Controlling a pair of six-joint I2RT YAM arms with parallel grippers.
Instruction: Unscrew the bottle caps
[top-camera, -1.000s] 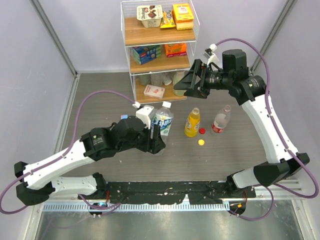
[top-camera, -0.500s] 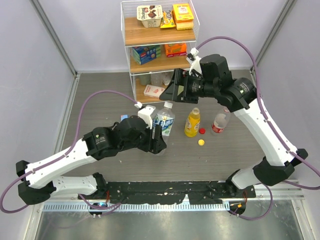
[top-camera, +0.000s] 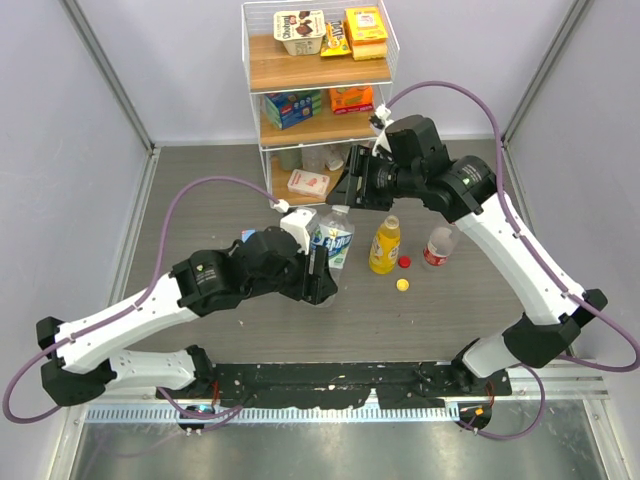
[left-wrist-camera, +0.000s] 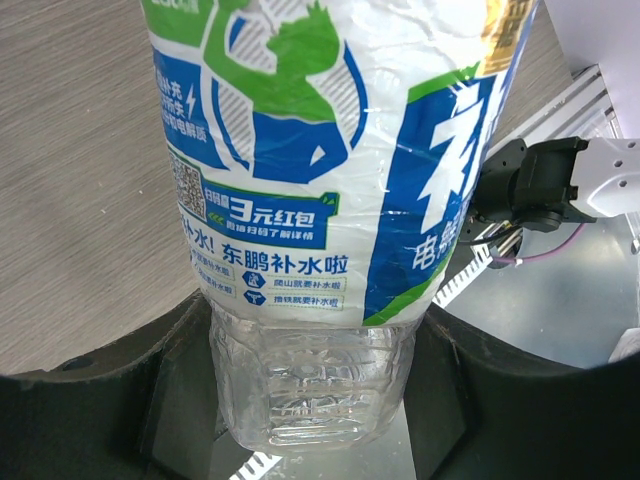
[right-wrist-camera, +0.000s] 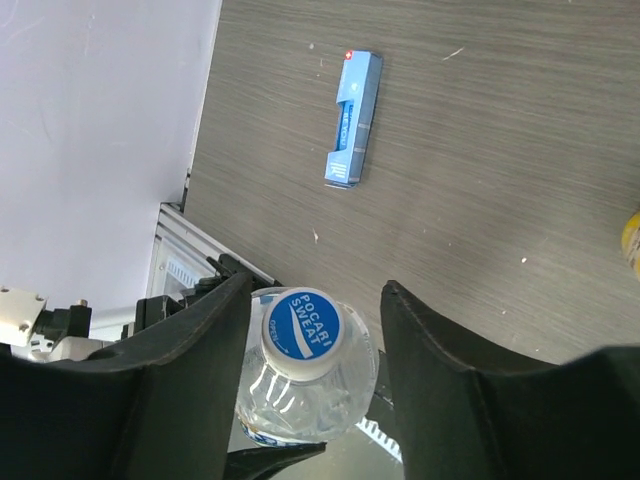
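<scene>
Blue-labelled water bottle (top-camera: 331, 243): left gripper (left-wrist-camera: 315, 392) clamps its base, right gripper (right-wrist-camera: 312, 340) straddles the cap (right-wrist-camera: 303, 325) with jaws apart; centre them, close squarely, then twist.

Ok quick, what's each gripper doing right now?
Left gripper: closed on the blue-label bottle.
Right gripper: open, straddling that bottle's cap, not gripping yet.

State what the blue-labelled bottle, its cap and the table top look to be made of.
Bottle: thin clear plastic, glossy; see-through with moulded ribs at the base. Cap: probably hard plastic, white rim, printed blue top. Table top: matte grey with wood-grain streaks, likely laminate rather than real wood, though the look leaves that open.
</scene>
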